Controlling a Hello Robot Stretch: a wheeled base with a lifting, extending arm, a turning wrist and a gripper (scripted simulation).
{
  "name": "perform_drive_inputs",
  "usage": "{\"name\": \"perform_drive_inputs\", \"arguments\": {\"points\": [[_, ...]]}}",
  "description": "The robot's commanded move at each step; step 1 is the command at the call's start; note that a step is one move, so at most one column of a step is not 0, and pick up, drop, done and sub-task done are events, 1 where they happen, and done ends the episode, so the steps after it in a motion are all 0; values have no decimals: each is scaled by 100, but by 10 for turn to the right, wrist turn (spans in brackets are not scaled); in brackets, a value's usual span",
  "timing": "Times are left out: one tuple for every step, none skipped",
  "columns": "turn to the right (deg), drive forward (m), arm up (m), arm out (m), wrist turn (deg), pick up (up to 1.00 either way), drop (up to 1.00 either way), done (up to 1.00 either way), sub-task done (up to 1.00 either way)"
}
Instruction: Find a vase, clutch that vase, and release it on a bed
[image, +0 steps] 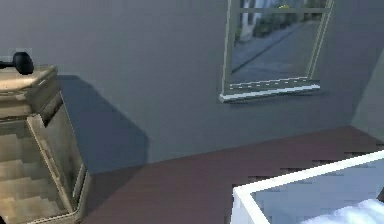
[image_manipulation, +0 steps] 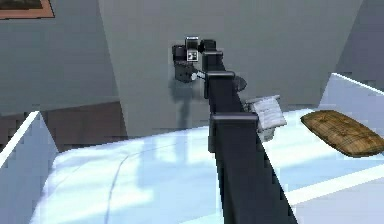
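Observation:
The bed (image_manipulation: 120, 175) has a pale blue sheet and a white frame, and it spans the lower part of the arm side view. Its white corner (image: 300, 195) also appears at the forward view's bottom right. My dark arm reaches out over the bed toward the grey wall. At its far end the gripper (image_manipulation: 181, 60) sits left of the two white squares, dark against the wall. I cannot make out its far end well enough to tell whether it holds anything.
A brown patterned pillow (image_manipulation: 343, 131) lies on the bed at the right. A light wooden cabinet (image: 35, 150) stands at the forward view's left with a dark object (image: 20, 66) on top. A window (image: 275, 50) is in the wall ahead. A framed picture (image_manipulation: 25, 8) hangs at the arm side view's top left.

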Motion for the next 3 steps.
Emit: {"name": "perform_drive_inputs", "arguments": {"points": [[0, 0, -16, 0, 0, 0, 0, 0, 0], [0, 0, -32, 0, 0, 0, 0, 0, 0], [0, 0, 0, 0, 0, 0, 100, 0, 0]]}}
